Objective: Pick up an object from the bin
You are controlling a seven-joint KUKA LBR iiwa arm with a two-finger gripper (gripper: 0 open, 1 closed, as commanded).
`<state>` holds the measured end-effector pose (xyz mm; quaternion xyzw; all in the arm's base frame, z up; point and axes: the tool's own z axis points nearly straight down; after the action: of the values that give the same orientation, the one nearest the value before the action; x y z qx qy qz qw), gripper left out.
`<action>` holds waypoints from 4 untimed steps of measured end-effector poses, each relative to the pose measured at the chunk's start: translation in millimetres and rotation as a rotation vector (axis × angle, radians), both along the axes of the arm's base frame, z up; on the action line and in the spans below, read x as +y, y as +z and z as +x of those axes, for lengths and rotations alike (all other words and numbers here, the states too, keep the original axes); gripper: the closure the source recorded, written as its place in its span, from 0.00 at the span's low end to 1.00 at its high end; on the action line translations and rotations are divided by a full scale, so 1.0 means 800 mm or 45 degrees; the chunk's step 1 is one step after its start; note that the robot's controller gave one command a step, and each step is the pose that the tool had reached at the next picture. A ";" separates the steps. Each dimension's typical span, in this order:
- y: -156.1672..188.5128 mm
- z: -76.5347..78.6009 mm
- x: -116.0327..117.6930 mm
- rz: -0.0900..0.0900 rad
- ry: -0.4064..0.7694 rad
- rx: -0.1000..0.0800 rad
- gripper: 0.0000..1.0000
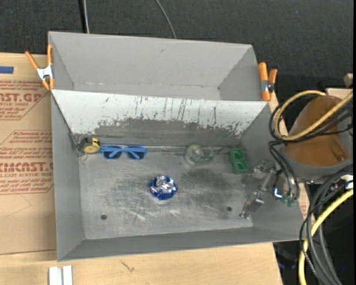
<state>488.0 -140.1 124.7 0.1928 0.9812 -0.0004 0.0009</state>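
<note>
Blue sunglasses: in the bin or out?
In. The blue sunglasses lie on the bin floor by the back wall, left; the gripper is at the right wall, apart from them.

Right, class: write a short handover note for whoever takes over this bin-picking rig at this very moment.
Gripper: low at the right side of the bin, with no thing seen in it.
Things: green block nearest, back right; clear round thing back middle; blue sunglasses and small yellow piece back left; blue-and-white ball mid-floor.
Done: nothing picked yet.
Left: grasp one thing and lift it out.
</note>
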 end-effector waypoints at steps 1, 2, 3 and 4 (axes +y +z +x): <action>-0.067 0.017 0.007 -0.002 0.296 -0.006 0.00; -0.064 0.017 0.007 0.000 0.296 -0.002 1.00; -0.039 0.043 -0.009 -0.001 0.331 -0.003 1.00; -0.053 0.105 0.115 0.003 0.821 -0.003 1.00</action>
<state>572.0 -48.1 82.3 -0.1280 0.9918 0.0012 0.0018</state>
